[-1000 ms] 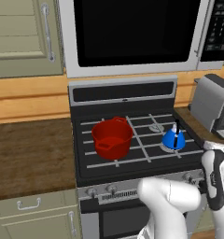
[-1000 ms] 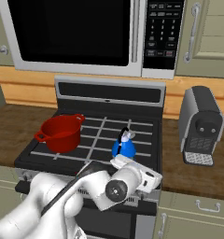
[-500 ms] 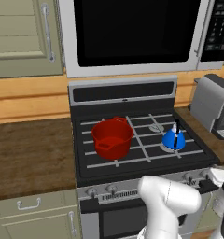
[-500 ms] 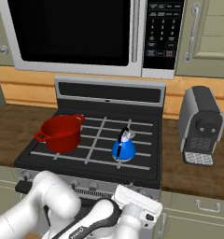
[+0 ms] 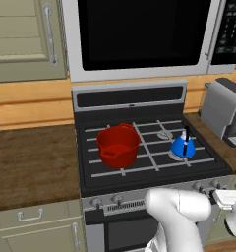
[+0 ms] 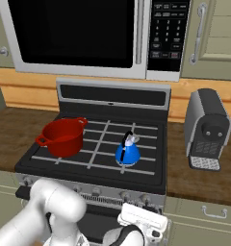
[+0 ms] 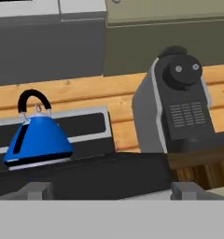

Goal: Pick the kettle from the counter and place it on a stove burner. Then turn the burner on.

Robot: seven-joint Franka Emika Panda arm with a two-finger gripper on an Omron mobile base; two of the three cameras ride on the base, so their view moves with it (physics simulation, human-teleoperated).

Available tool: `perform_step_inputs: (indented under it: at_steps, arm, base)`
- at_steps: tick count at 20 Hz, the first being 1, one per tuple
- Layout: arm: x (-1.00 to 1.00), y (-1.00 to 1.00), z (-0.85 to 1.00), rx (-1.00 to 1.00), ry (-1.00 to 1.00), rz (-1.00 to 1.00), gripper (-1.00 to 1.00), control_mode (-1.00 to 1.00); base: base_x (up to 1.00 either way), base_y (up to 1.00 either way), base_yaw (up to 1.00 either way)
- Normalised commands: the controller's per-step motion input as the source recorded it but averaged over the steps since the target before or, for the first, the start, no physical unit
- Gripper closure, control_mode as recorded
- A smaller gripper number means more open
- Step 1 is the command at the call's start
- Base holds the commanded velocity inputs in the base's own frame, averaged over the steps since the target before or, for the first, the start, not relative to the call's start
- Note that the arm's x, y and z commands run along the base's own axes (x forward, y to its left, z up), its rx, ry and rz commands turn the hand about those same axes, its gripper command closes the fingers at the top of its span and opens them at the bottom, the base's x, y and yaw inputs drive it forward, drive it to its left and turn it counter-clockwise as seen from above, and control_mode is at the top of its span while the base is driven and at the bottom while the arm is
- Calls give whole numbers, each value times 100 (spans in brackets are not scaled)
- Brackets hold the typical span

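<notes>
Setting: simulated kitchen, black gas stove (image 5: 139, 147) under a built-in microwave (image 5: 139, 34).
Kettle: small bright-blue cone-shaped kettle (image 5: 183, 145) upright on the stove's front right silver-grey burner (image 5: 175, 155).
Pot: red two-handled pot (image 5: 118, 144) left of it, apart.
Coffee machine: grey, on dark-brown wood counter (image 6: 204, 180) right of stove.
Gripper (image 7: 111, 189): low before the stove front, jaws wide, holding nothing.

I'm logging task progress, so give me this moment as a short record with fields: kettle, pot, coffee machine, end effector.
kettle: upright on the stove's front right burner
pot: red, on the stove's left side
coffee machine: on the counter right of the stove
end effector: open, empty, low in front of the stove, facing right of the kettle
</notes>
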Motion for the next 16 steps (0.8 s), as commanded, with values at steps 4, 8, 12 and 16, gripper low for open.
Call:
perform_step_inputs:
  at_steps: [4, 8, 12, 16]
  arm:
    - [7, -52, -6, 0, -9, 14, -100, -100]
    - [11, 0, -37, -6, 9, 2, -100, -100]
    - [45, 0, -70, -13, 5, 7, -100, -100]
    - [40, 0, -28, 0, 0, 2, -100, -100]
  base:
    - [0, 0, 0]
    - [0, 0, 0]
    - [0, 0, 0]
    - [0, 0, 0]
